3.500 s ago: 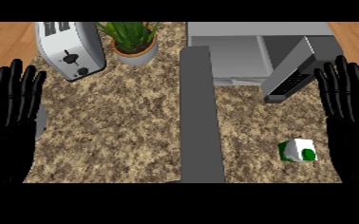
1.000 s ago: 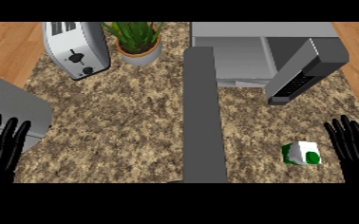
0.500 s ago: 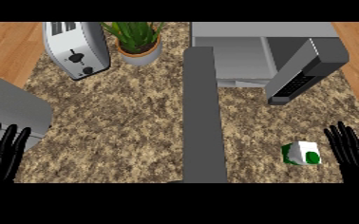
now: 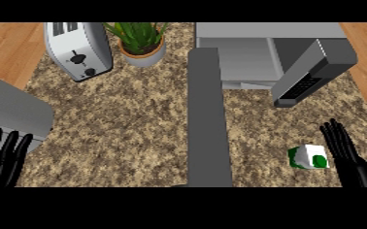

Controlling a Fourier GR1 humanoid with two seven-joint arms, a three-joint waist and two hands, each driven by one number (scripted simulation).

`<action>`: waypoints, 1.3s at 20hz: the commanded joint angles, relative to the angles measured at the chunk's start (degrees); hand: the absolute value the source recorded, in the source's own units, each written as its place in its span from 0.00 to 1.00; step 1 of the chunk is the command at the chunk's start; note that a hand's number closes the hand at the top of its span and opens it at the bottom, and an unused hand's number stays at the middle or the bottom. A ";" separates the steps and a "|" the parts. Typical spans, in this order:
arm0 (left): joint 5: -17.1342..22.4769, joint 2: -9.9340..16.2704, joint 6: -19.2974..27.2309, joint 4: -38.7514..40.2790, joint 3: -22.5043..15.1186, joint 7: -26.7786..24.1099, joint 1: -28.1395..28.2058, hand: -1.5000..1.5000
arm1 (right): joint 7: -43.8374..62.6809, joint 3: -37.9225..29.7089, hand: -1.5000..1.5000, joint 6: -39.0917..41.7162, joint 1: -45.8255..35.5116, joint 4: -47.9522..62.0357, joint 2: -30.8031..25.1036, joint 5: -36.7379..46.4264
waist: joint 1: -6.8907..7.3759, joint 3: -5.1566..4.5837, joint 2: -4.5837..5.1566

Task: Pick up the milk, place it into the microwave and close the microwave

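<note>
The milk carton (image 4: 308, 156) lies on the speckled worktop (image 4: 129, 126) near its front right corner, below the microwave (image 4: 247, 53) whose door (image 4: 309, 72) hangs open. It is probably light, stiff-walled and easily toppled; best taken across 2 opposite flat sides. The right hand (image 4: 345, 156) is just beside it, fingers straight and empty. The left hand (image 4: 13, 156) rests open at the lower left.

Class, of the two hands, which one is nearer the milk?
The right hand, open at the lower right edge, just right of the milk. The left hand sits at the far lower left edge.
</note>
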 commanded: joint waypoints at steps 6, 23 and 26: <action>-0.77 0.36 1.07 3.17 1.24 1.38 -5.09 0.00 | -8.08 -1.97 0.00 -4.38 -7.58 16.00 -2.58 1.49 | -0.10 -0.01 0.05; 2.39 0.94 -1.36 -0.26 2.40 2.20 -0.61 0.00 | -20.55 5.91 0.00 9.75 -16.97 38.43 -5.87 6.63 | 1.05 0.16 0.08; 1.33 0.07 -0.27 -0.22 1.71 2.63 -1.12 0.00 | -23.61 6.84 1.00 14.91 -14.42 35.89 -7.02 4.13 | -0.26 0.17 -0.10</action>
